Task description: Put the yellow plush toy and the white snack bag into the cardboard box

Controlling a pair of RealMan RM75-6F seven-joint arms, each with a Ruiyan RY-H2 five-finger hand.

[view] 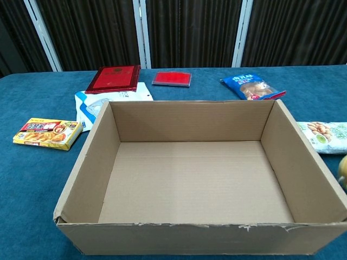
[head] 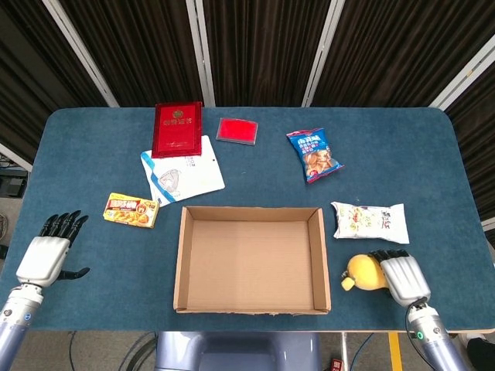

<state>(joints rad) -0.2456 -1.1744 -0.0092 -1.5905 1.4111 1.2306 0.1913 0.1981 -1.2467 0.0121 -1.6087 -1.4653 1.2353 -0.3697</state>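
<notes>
The yellow plush toy lies right of the open cardboard box, near the table's front edge. My right hand grips it from the right, fingers curled over its top, hiding its right part. A sliver of the yellow plush toy shows at the right edge of the chest view, beside the cardboard box. The white snack bag lies flat just behind the toy; the chest view shows the white snack bag right of the box. My left hand hovers open at the front left, holding nothing. The box is empty.
Behind the box lie a red book, a small red case, a blue snack bag and a white-and-blue pouch; a yellow food box lies left of the box. The table's front edge runs close under both hands.
</notes>
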